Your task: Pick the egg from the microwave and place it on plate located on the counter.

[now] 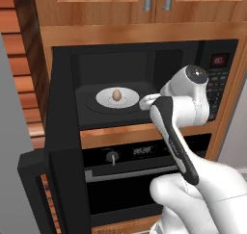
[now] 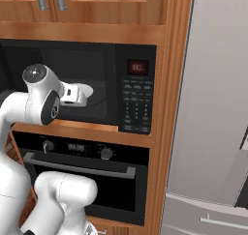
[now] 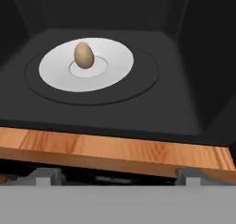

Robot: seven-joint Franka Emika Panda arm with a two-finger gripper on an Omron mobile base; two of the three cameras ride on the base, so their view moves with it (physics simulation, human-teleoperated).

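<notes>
One egg (image 3: 84, 55) stands upper left on your white plate (image 3: 55, 68); your gripper (image 3: 117, 177), at bottom, is spread wide, grasping nothing.

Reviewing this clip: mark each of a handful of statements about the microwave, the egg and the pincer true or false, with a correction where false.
1. The small tan-brown egg stands upright on a plain white plate. True.
2. The black built-in microwave has its door shut. False: the door hangs open at the left and the cavity is exposed.
3. The pincer grips the egg. False: it is open, in front of the cavity, apart from the egg.
4. A black oven with knobs sits below the microwave. True.
5. The white plate lies on the wooden ledge. False: it lies inside the cavity.
</notes>
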